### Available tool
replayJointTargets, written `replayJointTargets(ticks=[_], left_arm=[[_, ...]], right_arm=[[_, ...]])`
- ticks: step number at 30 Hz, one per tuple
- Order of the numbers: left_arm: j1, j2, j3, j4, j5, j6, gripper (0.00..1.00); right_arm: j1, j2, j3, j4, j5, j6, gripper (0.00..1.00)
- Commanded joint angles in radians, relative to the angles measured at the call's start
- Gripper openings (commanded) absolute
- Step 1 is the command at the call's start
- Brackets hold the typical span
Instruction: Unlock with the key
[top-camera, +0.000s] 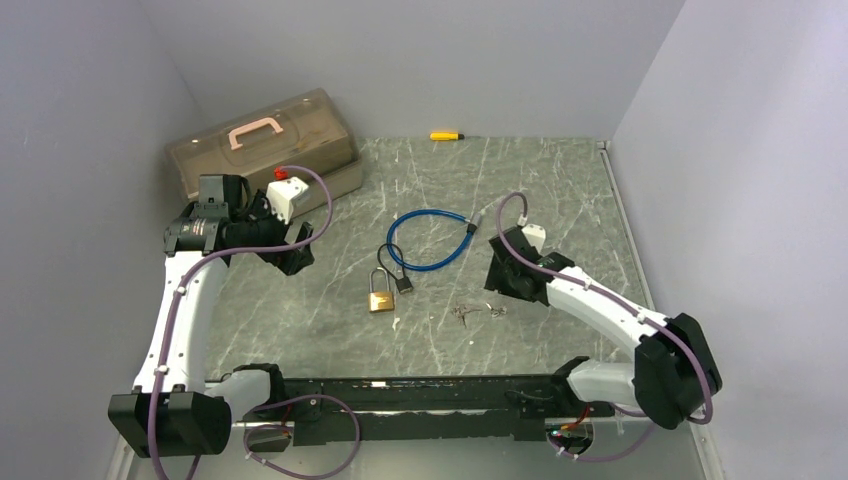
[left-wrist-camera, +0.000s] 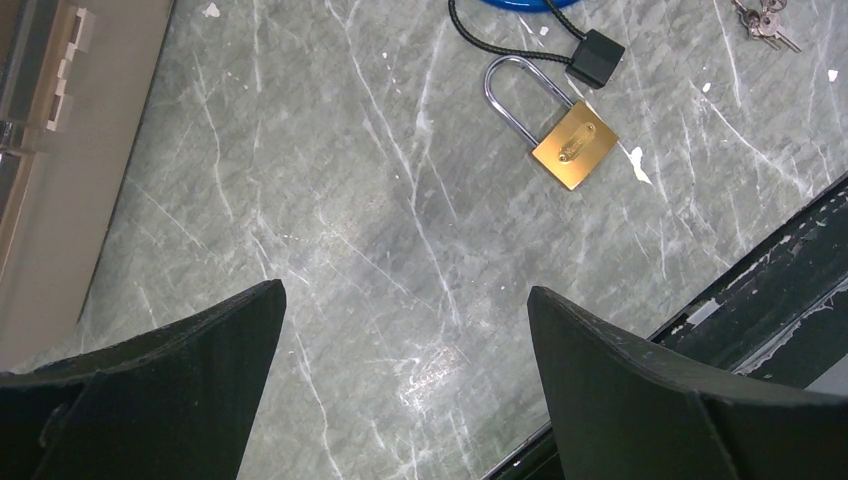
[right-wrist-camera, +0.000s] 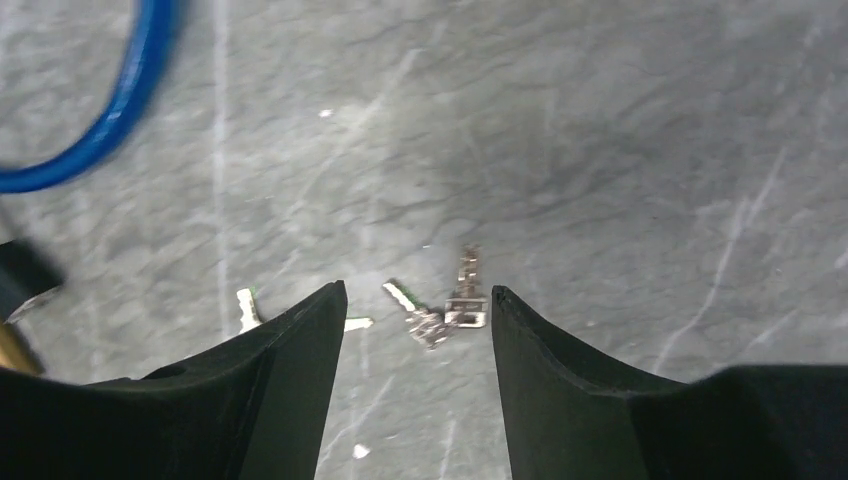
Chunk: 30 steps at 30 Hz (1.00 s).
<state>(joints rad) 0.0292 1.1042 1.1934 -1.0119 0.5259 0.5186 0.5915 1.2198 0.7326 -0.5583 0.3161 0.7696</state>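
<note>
- Top external view: the brass padlock (top-camera: 381, 299) lies flat near the middle of the marbled table (top-camera: 560, 200), with its shackle pointing to the top of the frame.
- The bunch of keys (top-camera: 470, 312) lies right of the padlock and a little lower, apart from it.
- The right gripper (top-camera: 503, 283) hangs just right of and slightly above the keys. Its jaws are spread and hold nothing.
- The left gripper (top-camera: 293, 256) is left of the padlock and higher in the frame, well apart from it, and also released.
- A blue cable lock (top-camera: 430, 238) curls above the padlock. A brown toolbox (top-camera: 265, 145) sits at upper left and a yellow screwdriver (top-camera: 445, 135) at the top edge.
- Left wrist view: the left gripper (left-wrist-camera: 405, 300) is spread wide over bare table, nothing between the fingers (left-wrist-camera: 200, 350).
- The padlock (left-wrist-camera: 573, 146) sits in the upper right of centre, beyond the fingertips.
- The keys (left-wrist-camera: 764, 20) are at the top right corner. The toolbox (left-wrist-camera: 40, 120) fills the left edge.
- Right wrist view: the right gripper (right-wrist-camera: 416, 292) is open, and the keys (right-wrist-camera: 447, 306) show in the gap right between its fingertips, low in the frame. Whether the fingers touch them I cannot tell.
- The blue cable (right-wrist-camera: 120, 120) arcs across the upper left.
</note>
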Motion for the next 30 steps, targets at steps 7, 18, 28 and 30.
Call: replayJointTargets(ticks=[7, 18, 28, 30], left_arm=[[-0.004, 0.002, 0.017, -0.008, 0.023, 0.031, 0.99], [-0.004, 0.013, 0.019, 0.002, 0.030, 0.023, 0.99], [-0.004, -0.010, -0.007, 0.004, 0.016, 0.026, 0.99], [-0.003, -0.011, -0.006, 0.003, 0.015, 0.026, 0.99]], right_arm=[[-0.047, 0.077, -0.071, 0.058, -0.122, -0.012, 0.51], [-0.042, 0.131, -0.116, 0.135, -0.132, -0.002, 0.34], [0.133, 0.235, -0.042, 0.190, -0.109, 0.022, 0.06], [0.161, 0.247, -0.029, 0.188, -0.096, 0.029, 0.03]])
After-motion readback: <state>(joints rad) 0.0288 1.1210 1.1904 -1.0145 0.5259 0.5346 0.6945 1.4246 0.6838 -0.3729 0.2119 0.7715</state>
